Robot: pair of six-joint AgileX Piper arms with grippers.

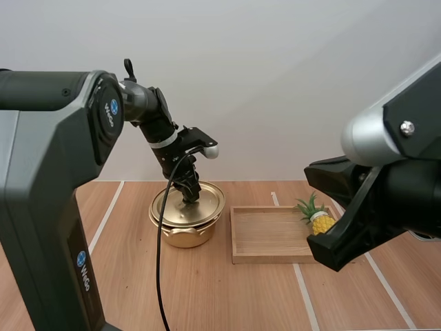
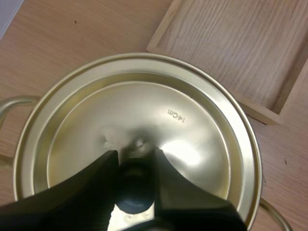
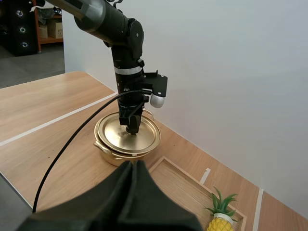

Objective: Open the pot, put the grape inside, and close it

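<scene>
Left wrist view, straight down: gold lid (image 2: 192,144) sits tilted on the pot, not fully closed, w/ a "14cm" stamp (image 2: 175,115) on its dished face. Dark knob (image 2: 135,190) at lid centre sits btwn the two black fingers (image 2: 91,192) of the left gripper (image 2: 134,155); tips pinch it from both sides, no gap visible btwn fingers and knob. Loop handles (image 2: 13,103) of the pot stick out past the lid rim on opp. sides. High view: pot (image 1: 180,236) stands on the wooden table (image 1: 227,296), left of centre, lid tilted on its rim, partly lifted. Left arm (image 1: 148,114) slants down from upper left, wrist approx. over lid middle. Wooden tray (image 1: 272,234) lies just beside the pot on its right, a thin strip of table btwn them, not touching. Toy pineapple (image 1: 318,217), yellow w/ green leaves, lies tipped over at the tray's far right corner; can't tell if it's inside the rim or just past it. White tape lines (image 1: 303,289) run across the table, front to back. Right arm (image 1: 386,172) looms large at the right of the high view, covering the tray's right end. Right wrist view: right gripper (image 3: 134,164) has its fingers pressed together as one dark wedge, gripping nothing, up in the air on the tray side, well apart from pot and lid.
</scene>
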